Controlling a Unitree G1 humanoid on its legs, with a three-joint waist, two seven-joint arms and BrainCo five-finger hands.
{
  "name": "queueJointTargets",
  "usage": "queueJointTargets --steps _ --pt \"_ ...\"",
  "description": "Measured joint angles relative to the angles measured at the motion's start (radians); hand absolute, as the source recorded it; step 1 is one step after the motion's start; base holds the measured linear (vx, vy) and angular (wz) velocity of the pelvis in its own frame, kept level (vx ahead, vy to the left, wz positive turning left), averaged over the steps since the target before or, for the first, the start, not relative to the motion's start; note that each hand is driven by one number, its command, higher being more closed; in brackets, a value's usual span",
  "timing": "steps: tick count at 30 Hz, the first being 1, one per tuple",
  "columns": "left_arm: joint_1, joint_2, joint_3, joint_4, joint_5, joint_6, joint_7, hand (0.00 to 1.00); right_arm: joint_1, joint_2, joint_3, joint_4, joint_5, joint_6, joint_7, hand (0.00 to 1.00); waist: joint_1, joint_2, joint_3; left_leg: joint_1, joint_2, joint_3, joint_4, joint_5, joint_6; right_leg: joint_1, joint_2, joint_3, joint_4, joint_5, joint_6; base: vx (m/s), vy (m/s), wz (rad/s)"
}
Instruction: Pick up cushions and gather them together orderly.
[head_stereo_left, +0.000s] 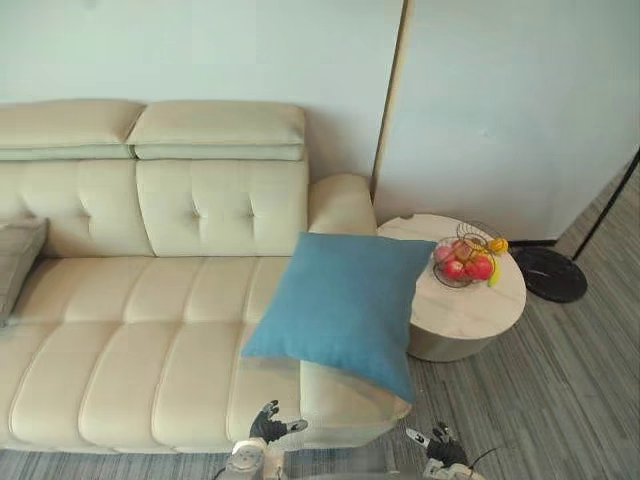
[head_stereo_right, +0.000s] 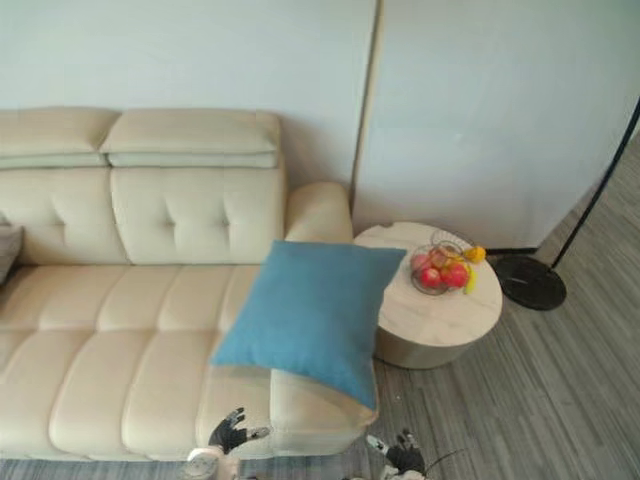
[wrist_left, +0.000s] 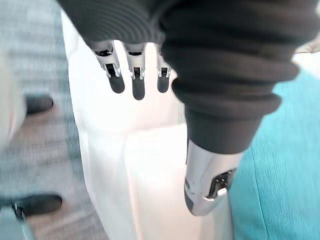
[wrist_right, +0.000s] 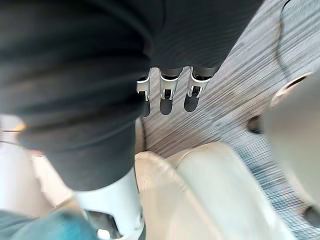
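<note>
Fingers (wrist_left: 138, 86) of my left hand (head_stereo_left: 268, 424) hang straight and slightly spread, holding nothing. The thumb (wrist_left: 206, 192) stands apart from them, equally idle. Just past their tips is the pale front of the sofa (head_stereo_left: 150, 330). Off to the thumb side, near but not touching, is the blue cushion (head_stereo_left: 345, 305). It leans tilted on the armrest (wrist_right: 200, 190) at this end of the sofa, its lowest corner hanging over the armrest's front.

Fingers (wrist_right: 167, 100) of my right hand (head_stereo_left: 440, 445) are likewise straight, relaxed and empty, with bare floor (wrist_right: 235, 90) beyond their tips and the rounded armrest close by. Farther out from the right fingers stands a round surface (head_stereo_left: 470, 310) carrying a wire fruit basket (head_stereo_left: 465, 260), and beyond that a dark lamp base (head_stereo_left: 548, 273) sits on the floor. Well away from my left fingers, at the sofa's far end, a grey cushion (head_stereo_left: 18, 262) lies on the seat.

I judge the work to be at its start: neither cushion is grasped, and the two lie well apart. The step in hand looks like the approach to the blue cushion, the nearer one. Next I would need to raise both hands, bring the fingers to opposite edges of the blue cushion and close on the cloth. Then I would carry it along the seat toward the grey one.
</note>
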Motion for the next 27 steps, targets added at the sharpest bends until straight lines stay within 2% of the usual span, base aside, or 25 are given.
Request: queueJointTargets --steps 3,7,9,14,19,23,27 --pt "0.051 0.05 0.02 -0.117 -0.013 -0.011 0.015 0.0 0.042 -0.034 -0.011 -0.199 -0.01 -0.004 -0.013 0.0 -0.008 0.006 -0.001 0.031 -0.019 0.004 -0.084 0.043 0.001 0.001 -0.001 0.019 -0.02 0.022 0.013 0.05 0.066 0.02" --pt "0.063 0.131 0.127 -0.237 -0.046 -0.025 0.029 0.0 0.02 -0.105 -0.043 -0.407 -0.088 -0.029 -0.012 0.0 -0.017 0.004 -0.007 0.047 -0.029 0.023 -0.101 0.053 0.011 0.004 -0.001 0.042 -0.037 0.036 0.004 0.09 0.043 -0.14" --pt "0.058 0.164 0.163 -0.283 -0.062 -0.034 0.039 0.0 0.006 -0.112 -0.071 -0.468 -0.11 -0.035 -0.011 0.0 -0.025 0.004 -0.01 0.05 -0.034 0.022 -0.103 0.053 0.011 0.004 -0.001 0.045 -0.042 0.037 0.003 0.08 0.022 0.0" --pt "0.006 0.194 0.204 -0.359 -0.095 -0.044 0.076 0.0 -0.043 -0.142 -0.087 -0.497 -0.129 -0.037 -0.009 0.0 -0.028 0.005 -0.013 0.058 -0.036 0.023 -0.103 0.053 0.011 0.027 0.005 0.063 -0.08 0.05 -0.005 0.08 0.016 0.01" --pt "-0.076 0.193 0.201 -0.387 -0.117 -0.045 0.102 0.0 -0.156 -0.173 -0.019 -0.48 -0.126 -0.037 -0.005 0.0 -0.027 0.008 -0.008 0.033 -0.029 0.043 -0.1 0.053 0.011 -0.004 0.017 0.098 -0.099 0.082 -0.009 -0.03 -0.002 -0.19" --pt "-0.198 0.194 0.164 -0.387 -0.137 -0.045 0.131 0.0 -0.273 -0.19 0.049 -0.429 -0.121 -0.034 -0.018 0.0 -0.026 0.002 0.042 -0.023 -0.029 0.047 -0.097 0.075 0.02 -0.057 0.016 0.11 -0.108 0.118 -0.008 -0.14 0.001 -0.05" --pt "-0.334 0.172 0.107 -0.378 -0.138 -0.043 0.164 0.0 -0.358 -0.177 0.096 -0.42 -0.075 -0.027 -0.042 0.0 -0.009 -0.005 0.096 -0.129 -0.023 0.041 -0.055 0.084 0.026 -0.146 0.012 0.113 -0.085 0.137 -0.011 -0.14 -0.014 0.09"
